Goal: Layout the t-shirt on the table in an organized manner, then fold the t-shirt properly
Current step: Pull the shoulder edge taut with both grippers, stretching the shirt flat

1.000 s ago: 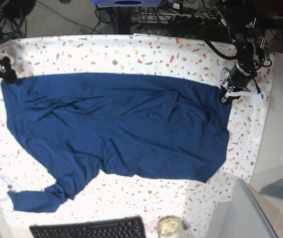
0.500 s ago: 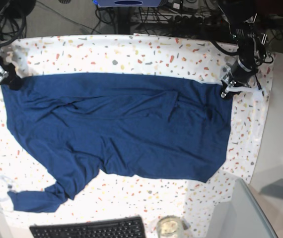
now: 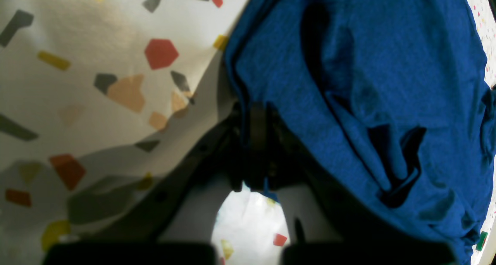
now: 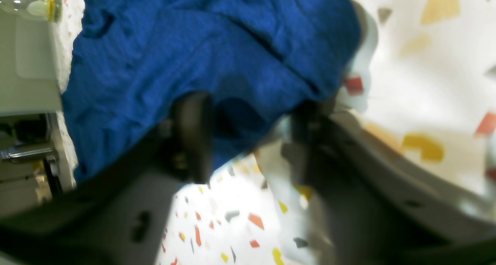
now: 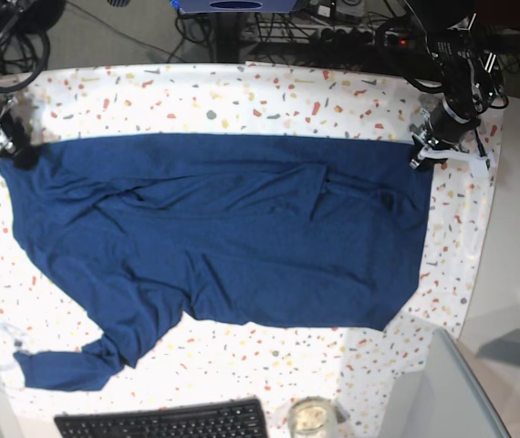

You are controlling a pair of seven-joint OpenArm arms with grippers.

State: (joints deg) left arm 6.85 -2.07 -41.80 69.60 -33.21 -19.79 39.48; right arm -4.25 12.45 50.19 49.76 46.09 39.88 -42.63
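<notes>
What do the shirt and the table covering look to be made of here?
The shirt looks like soft knit cotton or a blend, matte: fine ribbed texture in the wrist views, limp folds and wrinkles. The table seems covered by a printed cloth or sheet, white with terrazzo-style flecks; it creases and lifts near the shirt's edge, so probably not real stone.

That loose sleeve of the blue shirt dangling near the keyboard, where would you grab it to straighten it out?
Probably at the cuff end of the sleeve, its tip toward the table's near left corner in the base view. Come from above and pinch it: the sleeve lies flat but twisted where it meets the t-shirt, so pulling the free end outward should untwist it.
</notes>
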